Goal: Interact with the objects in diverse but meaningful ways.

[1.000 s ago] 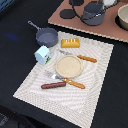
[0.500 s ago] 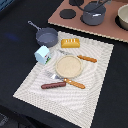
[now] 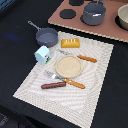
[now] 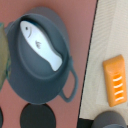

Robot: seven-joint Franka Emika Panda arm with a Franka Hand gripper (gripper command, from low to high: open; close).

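No writing is readable; a smooth silver fish point(image 4: 42, 44) lies in a round grey pot point(image 4: 40, 55), the ridged bread loaf point(image 4: 116, 81) nearby, end effector state unknown

A wide black tabletop point(image 3: 20, 17) is filling the scene. A pale woven rectangular placemat point(image 3: 95, 75) is lying across its middle, and a reddish-brown stove board point(image 3: 107, 31) is sitting along the far edge.

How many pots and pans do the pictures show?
2 for sure. The pan lies beside the mat's far corner; a pot stands on the stove, holding the fish. A bowl-like thing at the edge is cut off.
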